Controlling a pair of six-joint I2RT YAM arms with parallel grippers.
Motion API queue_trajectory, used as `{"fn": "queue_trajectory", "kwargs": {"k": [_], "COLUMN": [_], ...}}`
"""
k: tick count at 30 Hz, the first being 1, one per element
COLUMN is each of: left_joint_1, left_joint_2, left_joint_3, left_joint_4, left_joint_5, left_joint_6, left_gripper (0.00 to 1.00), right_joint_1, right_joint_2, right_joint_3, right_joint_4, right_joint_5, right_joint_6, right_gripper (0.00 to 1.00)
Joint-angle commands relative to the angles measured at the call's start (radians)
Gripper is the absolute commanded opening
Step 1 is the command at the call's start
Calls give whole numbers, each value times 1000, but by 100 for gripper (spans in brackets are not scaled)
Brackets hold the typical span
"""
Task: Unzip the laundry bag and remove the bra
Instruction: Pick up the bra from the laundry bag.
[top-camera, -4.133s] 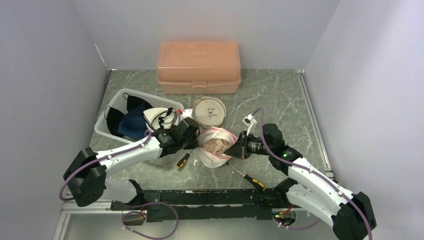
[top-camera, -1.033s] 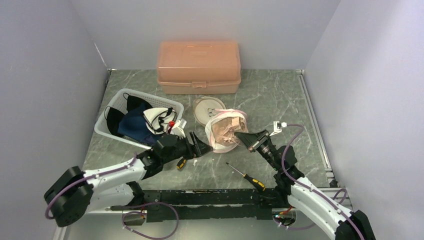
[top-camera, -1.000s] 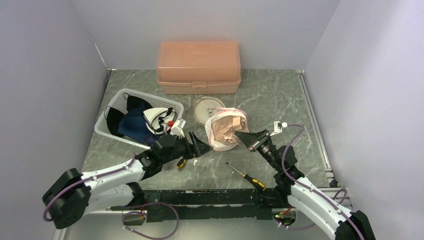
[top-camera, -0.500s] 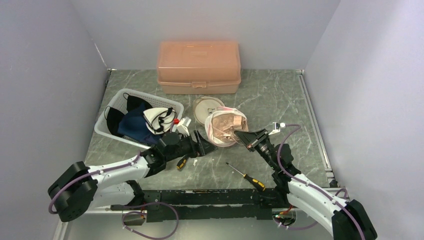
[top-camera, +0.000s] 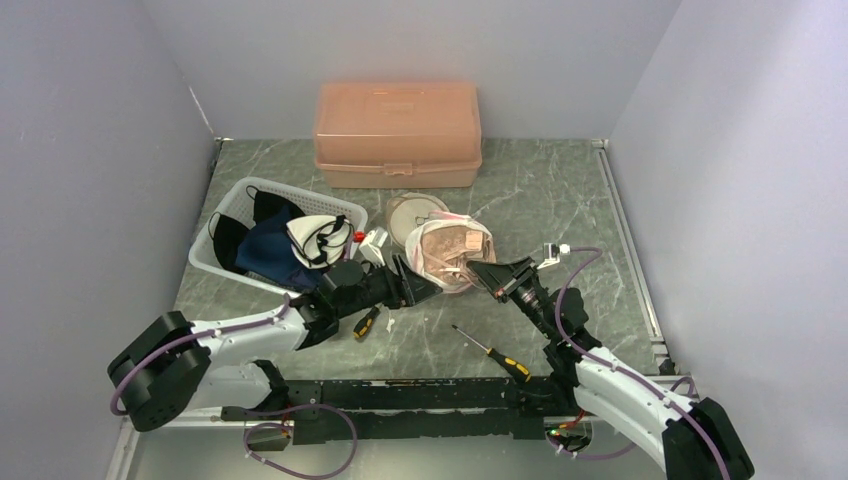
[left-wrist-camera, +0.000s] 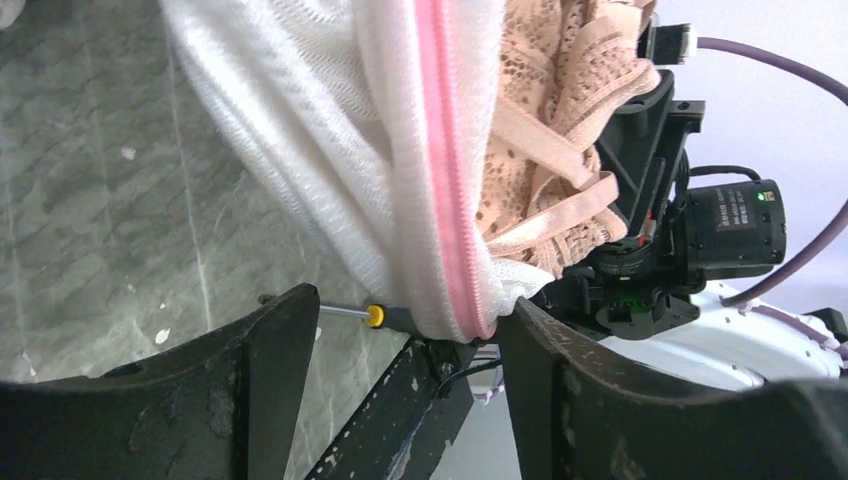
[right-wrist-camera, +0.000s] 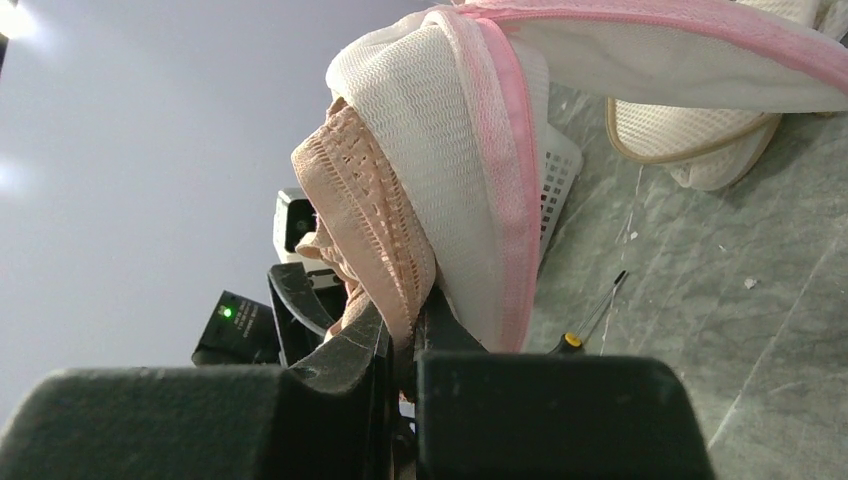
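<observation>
From above, the left pincer has moved right since a second ago. Then it hung short of the laundry bag; now it sits at the bag's left edge, open. The bag has drifted slightly up and left, held off the tabletop by the right pincer at its right edge. The peach bra shows inside the bag. A basket of clothes lies to the left, an orange box at the back, and one screwdriver in front of the bag. Another lies under the left arm.

In the left wrist view, the fingers stand wide apart. The bag's lower corner and its pink zipper hang between them, unclamped. The right arm stands close behind the bag.

In the right wrist view, the fingers are pressed together on a strip of the bra's lace, with white mesh just beside them. The left arm is directly behind the bag.
</observation>
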Motion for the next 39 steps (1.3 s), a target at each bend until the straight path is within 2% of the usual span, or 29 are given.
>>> {"fn": "queue_trajectory", "kwargs": {"k": [1, 4, 7, 10, 13, 18, 27, 31, 34, 39], "left_joint_1": [-5, -6, -5, -6, -4, -5, 16, 29, 34, 37], "left_joint_2": [17, 44, 70, 82, 78, 62, 102, 158, 204, 251], "left_joint_3": [51, 58, 55, 52, 44, 63, 39, 52, 39, 55], "left_joint_4": [96, 114, 147, 154, 122, -116, -378, -501, -510, -524], "left_joint_5": [39, 53, 62, 62, 26, -87, -246, -282, -278, -271], "left_joint_6": [0, -3, -9, -9, -3, 19, -13, -40, -51, -38], "left_gripper": [65, 50, 29, 4, 3, 3, 3, 3, 3, 3], "right_joint_1": [-2, -2, -2, -2, -2, -2, -3, -4, -4, -4], "right_joint_2": [2, 6, 1, -7, -23, -55, -7, -62, -113, -101], "right_joint_3": [17, 19, 17, 15, 19, 30, -22, -25, -8, 36], "right_joint_4": [99, 106, 101, 94, 84, 28, 41, -103, -268, -415], "right_joint_5": [-24, -30, -32, -36, -41, -63, -206, -188, -141, -105], "right_joint_6": [17, 20, 20, 20, 19, 7, -3, -60, -111, -166], "right_gripper": [0, 0, 0, 0, 0, 0, 0, 0, 0, 0]}}
